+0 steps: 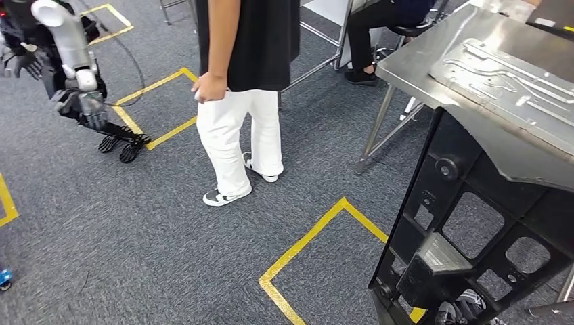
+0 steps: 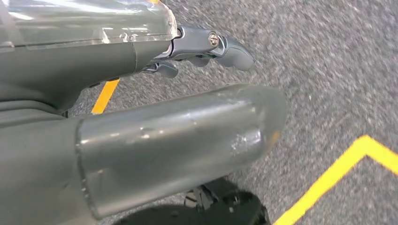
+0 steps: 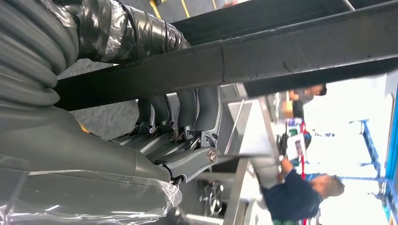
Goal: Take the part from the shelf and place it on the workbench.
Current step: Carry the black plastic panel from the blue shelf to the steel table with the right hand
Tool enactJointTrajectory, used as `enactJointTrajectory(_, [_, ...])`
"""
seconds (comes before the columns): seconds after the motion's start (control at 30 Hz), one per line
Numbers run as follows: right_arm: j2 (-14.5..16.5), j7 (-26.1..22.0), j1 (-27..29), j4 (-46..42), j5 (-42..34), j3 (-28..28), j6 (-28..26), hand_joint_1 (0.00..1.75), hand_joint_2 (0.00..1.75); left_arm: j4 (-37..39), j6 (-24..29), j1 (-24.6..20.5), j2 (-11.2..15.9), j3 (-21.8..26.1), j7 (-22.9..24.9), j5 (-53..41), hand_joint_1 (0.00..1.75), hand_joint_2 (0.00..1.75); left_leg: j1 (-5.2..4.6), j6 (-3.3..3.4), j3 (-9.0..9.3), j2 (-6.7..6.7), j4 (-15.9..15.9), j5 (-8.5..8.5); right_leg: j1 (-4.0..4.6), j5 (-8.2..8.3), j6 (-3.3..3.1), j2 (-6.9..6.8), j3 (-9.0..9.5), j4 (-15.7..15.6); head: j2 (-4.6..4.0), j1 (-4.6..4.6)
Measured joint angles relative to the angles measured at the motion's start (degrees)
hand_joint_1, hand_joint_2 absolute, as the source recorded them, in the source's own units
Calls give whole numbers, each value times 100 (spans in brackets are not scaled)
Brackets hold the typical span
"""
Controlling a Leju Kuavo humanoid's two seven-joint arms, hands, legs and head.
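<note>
The silver left arm hangs over grey carpet, its left hand (image 2: 206,49) holding nothing, fingers loosely apart. A person in white trousers (image 1: 238,128) stands mid-floor. Rightward, the large black openwork plastic part (image 1: 474,230) is gripped by the right hand (image 3: 173,140), fingers curled around its edge, beside the metal-topped workbench (image 1: 433,64).

We see a black part (image 1: 474,223), a silver worktop (image 1: 433,74), grey speckled carpet (image 1: 122,237) striped with yellow tape (image 1: 311,237), and a person (image 1: 244,81) in black top, white trousers.

Person (image 1: 247,81) standing on grey carpet (image 1: 101,237); yellow floor tape (image 1: 308,237).
</note>
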Motion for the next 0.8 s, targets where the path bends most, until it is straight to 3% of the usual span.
enactJointTrajectory(0.03, [-4, 1, 10, -11, -4, 2, -3, 175, 175, -30, -17, -3, -15, 14, 2, -12, 0, 0, 4, -28, 14, -34, 20, -34, -17, 18, -31, 67, 9, -31, -1, 0])
enactJointTrajectory(0.1, [-8, 2, 8, -29, -15, 14, -4, 175, 175, -68, -33, 0, -35, 35, 3, -22, 0, 0, 18, -68, -100, -309, 337, -266, -64, 58, -104, 192, 37, -92, -1, -5])
enactJointTrajectory(0.17, [-16, 5, -2, -34, -25, 32, -3, 175, 175, -81, -44, 21, -46, 60, 3, -25, 0, 0, 36, -82, -436, -603, 1061, -639, -72, 62, -144, 322, 38, -99, -1, -8])
enactJointTrajectory(0.2, [-20, 7, -4, -34, -26, 38, -2, 175, 175, -85, -47, 33, -48, 73, 4, -27, 0, 0, 37, -88, -607, -647, 1399, -755, -70, 58, -149, 397, 38, -94, -1, -8])
enactJointTrajectory(0.23, [-20, 8, -2, -34, -27, 43, -2, 175, 175, -92, -49, 43, -49, 86, 5, -27, 0, 0, 37, -91, -713, -663, 1581, -761, -67, 54, -151, 478, 41, -86, -1, -8])
enactJointTrajectory(0.27, [-20, 9, -2, -34, -27, 46, -3, 175, 175, -99, -55, 49, -49, 98, 5, -29, 0, 0, 37, -88, -724, -669, 1545, -645, -66, 49, -146, 561, 46, -73, -1, -8])
enactJointTrajectory(0.3, [-21, 11, -1, -34, -30, 49, -5, 175, 175, -110, -78, 53, -49, 112, 6, -35, 0, 0, 38, -79, -636, -695, 1295, -432, -68, 39, -136, 645, 51, -54, -1, -8])
enactJointTrajectory(0.37, [-25, 19, -4, -34, -42, 52, -16, 175, 175, -147, -164, 59, -54, 148, 9, -65, 0, 0, 47, -49, -351, -897, 559, -32, -66, 3, -96, 795, 47, 5, -1, -8])
enactJointTrajectory(0.43, [-40, 29, -4, -35, -51, 55, -35, 175, 175, -197, -257, 63, -70, 192, 16, -102, 0, 0, 51, -21, -202, -1095, 172, 76, -70, -16, -37, 918, 11, 53, -1, -7])
enactJointTrajectory(0.47, [-47, 36, 0, -38, -55, 57, -50, 175, 175, -229, -292, 65, -84, 215, 21, -119, 0, 0, 41, -3, -186, -1118, 145, 57, -77, -9, 1, 977, -11, 59, -1, -7])
enactJointTrajectory(0.53, [-61, 49, 19, -51, -61, 62, -76, 175, 175, -305, -338, 63, -130, 256, 26, -151, 0, 0, 43, 64, -162, -998, 96, 86, -94, 1, 71, 1030, -42, 60, -1, -6])
enactJointTrajectory(0.6, [-82, 56, 29, -71, -65, 65, -97, 175, 175, -380, -354, 72, -177, 297, 33, -174, 0, 0, 66, 142, -133, -856, 25, 125, -85, -150, 133, 776, -154, 285, 0, 5])
enactJointTrajectory(0.67, [-103, 74, 26, -82, -66, 68, -129, 175, 175, -455, -341, 96, -216, 344, 67, -215, 0, 0, 60, 181, -123, -706, -2, 131, -93, -490, 193, 454, -460, 921, 0, 13])
enactJointTrajectory(0.73, [-117, 103, 29, -83, -68, 71, -168, 175, 175, -538, -334, 122, -265, 402, 117, -280, 0, 0, 49, 186, -118, -544, -1, 111, -116, -669, 236, 369, -738, 1480, -1, 12])
enactJointTrajectory(0.77, [-121, 113, 33, -83, -69, 72, -182, 175, 175, -579, -345, 130, -286, 430, 138, -314, 0, 0, 47, 184, -107, -467, -1, 97, -120, -604, 244, 353, -747, 1495, -1, 12])
enactJointTrajectory(0.8, [-126, 117, 36, -84, -69, 73, -189, 175, 175, -617, -366, 133, -307, 454, 151, -345, 0, 0, 47, 175, -88, -395, 0, 80, -120, -444, 241, 325, -643, 1294, -1, 12])
